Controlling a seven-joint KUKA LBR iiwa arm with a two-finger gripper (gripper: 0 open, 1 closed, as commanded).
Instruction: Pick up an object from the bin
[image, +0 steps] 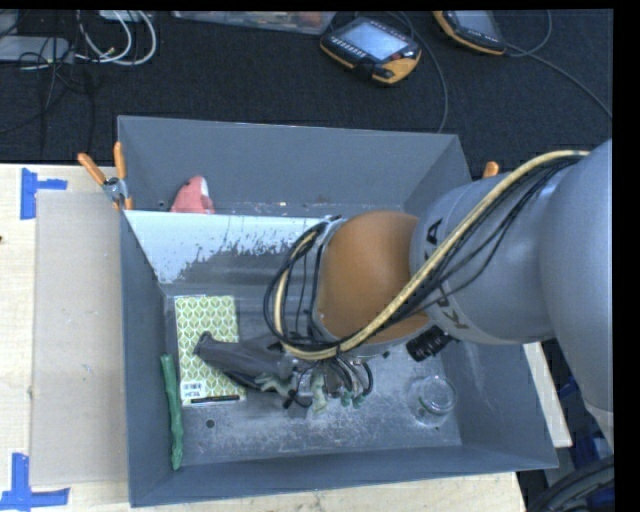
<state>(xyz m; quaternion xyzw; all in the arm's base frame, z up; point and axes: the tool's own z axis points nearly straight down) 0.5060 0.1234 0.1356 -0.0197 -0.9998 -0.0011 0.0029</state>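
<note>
A green-patterned card (206, 330) lies flat on the floor of the grey metal bin (300, 165), towards its left side, and serves as the reference for everything else. A dark grey, crumpled-looking thing (232, 360) rests partly on the card's lower right corner and stretches away from it to the right and slightly down. The end effector (312, 388) sits low at the far right end of this dark thing, to the right of the card and level with its lower edge, just beside or touching the thing; which of the two cannot be told. Whether the end effector is apart or together cannot be told either, as it lies in shadow among wires. Directly above it, up and to the right of the card, is the arm's rounded orange cover (365, 270), with looped black and yellow cables (293, 290) hanging on the cover's card-facing side. A thin green stick (171, 410) lies just left of the card and runs on below it, along the bin's left wall. A small clear cup (435, 398) stands far to the right of the card, beyond the end effector. A pink thing (192, 195) shows well above the card, at the back wall's top edge.
</note>
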